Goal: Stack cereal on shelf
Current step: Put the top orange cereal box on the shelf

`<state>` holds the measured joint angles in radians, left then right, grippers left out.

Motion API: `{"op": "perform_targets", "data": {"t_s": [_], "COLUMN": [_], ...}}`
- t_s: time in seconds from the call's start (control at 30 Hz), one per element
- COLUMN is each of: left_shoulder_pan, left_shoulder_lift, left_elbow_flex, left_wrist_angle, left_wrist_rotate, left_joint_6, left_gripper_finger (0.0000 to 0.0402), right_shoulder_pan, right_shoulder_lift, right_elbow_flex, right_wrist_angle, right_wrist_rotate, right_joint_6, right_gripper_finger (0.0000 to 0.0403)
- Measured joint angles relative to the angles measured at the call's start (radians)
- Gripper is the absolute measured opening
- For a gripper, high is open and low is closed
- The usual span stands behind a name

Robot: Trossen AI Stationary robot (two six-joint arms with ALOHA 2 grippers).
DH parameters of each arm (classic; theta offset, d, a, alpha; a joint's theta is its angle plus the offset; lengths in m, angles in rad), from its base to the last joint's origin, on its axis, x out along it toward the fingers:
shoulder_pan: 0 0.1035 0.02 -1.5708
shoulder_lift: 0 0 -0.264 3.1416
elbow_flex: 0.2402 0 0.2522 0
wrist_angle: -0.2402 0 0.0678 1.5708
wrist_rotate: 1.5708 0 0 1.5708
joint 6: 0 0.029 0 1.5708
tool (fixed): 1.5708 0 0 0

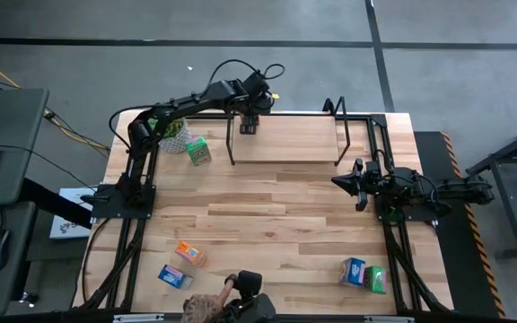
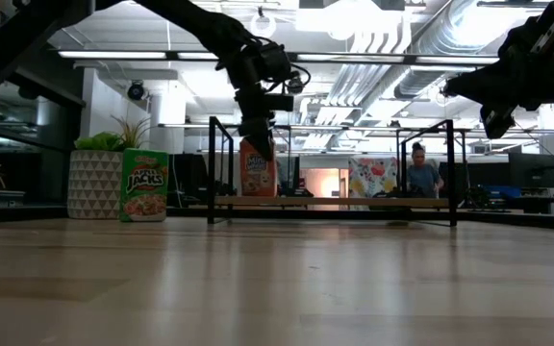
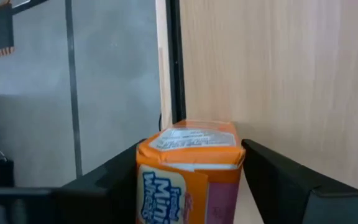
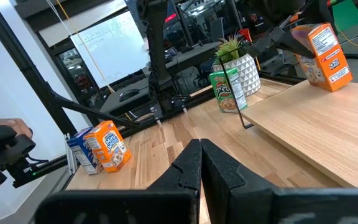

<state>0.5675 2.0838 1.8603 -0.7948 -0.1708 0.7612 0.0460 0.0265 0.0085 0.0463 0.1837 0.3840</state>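
Observation:
My left gripper is at the shelf's far left corner, shut on an orange cereal box that stands upright on the shelf's pale board. A green box stands on the table beside the potted plant. An orange box and a blue box lie near the front left. A blue box and a green box lie near the front right. My right gripper hangs shut and empty above the table's right side. My left gripper pinches the orange box's upper part between its two fingers, one on each narrow side. The fingers come from above, pointing down. The box is upright, its bottom end on the shelf board.
The shelf's black upright end frames stand at both ends of the board. A person is at the table's near edge, and a hand shows in the right wrist view. Another person stands far behind the table.

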Motion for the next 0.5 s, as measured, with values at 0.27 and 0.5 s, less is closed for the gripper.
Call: {"op": "perform_targets", "data": {"t_s": [0.27,0.5], "left_shoulder_pan": [0.0,0.002], "left_shoulder_lift": [0.0,0.0], "left_elbow_flex": [0.0,0.001], "left_wrist_angle": [0.006,0.006], "left_wrist_rotate": [0.002,-0.007], "left_joint_6": [0.002,0.041], "left_gripper_finger": [0.0251,0.025], "right_shoulder_pan": [0.0,0.0], "right_shoulder_lift": [0.0,0.0], "right_elbow_flex": [0.0,0.0], "right_wrist_angle": [0.0,0.0], "right_wrist_rotate": [0.0,0.0], "right_joint_6": [0.0,0.0], "right_gripper_finger": [0.0,0.0]}}
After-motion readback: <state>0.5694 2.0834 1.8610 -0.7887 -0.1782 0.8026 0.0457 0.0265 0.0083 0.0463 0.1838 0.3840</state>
